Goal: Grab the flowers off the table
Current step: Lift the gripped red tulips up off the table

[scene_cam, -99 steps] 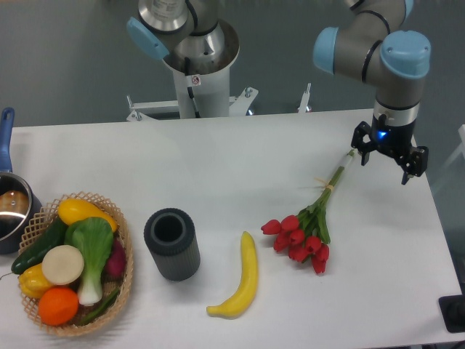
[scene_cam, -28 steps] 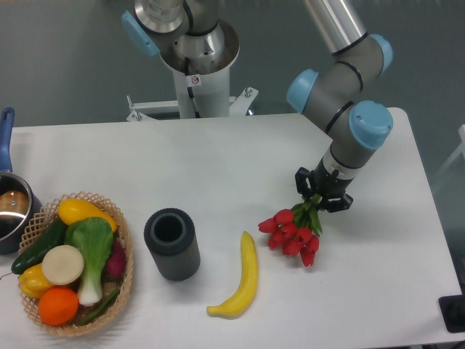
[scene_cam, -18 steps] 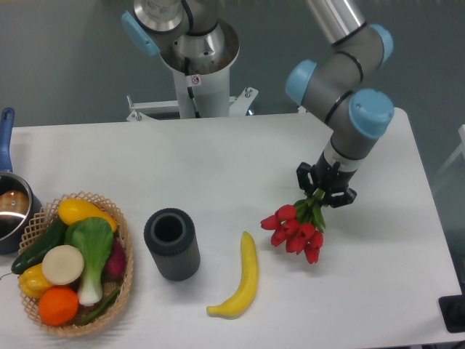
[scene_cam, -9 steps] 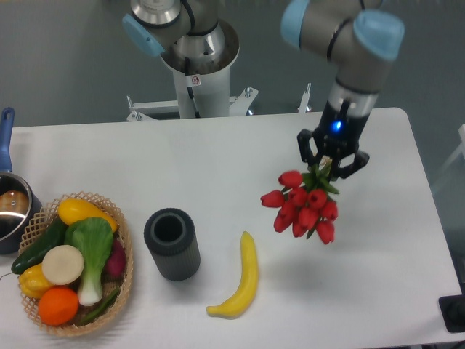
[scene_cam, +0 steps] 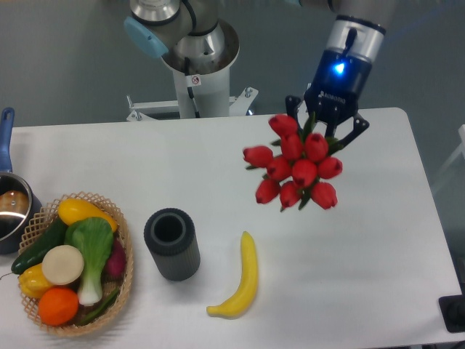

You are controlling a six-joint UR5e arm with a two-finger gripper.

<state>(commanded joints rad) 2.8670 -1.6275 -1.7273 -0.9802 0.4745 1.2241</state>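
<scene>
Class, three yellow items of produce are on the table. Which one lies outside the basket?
The banana. It lies alone on the white table right of the dark cylinder; the other two yellow pieces sit inside the wicker basket.

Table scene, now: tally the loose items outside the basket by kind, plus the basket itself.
Flowers, held up by the gripper: 1 bunch
Banana: 1
Dark cylinder: 1
Pot: 1
Basket: 1
Total: 5

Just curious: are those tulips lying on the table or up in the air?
In the air. The tulips are held blooms tilted up in the gripper, clear of the table.
</scene>
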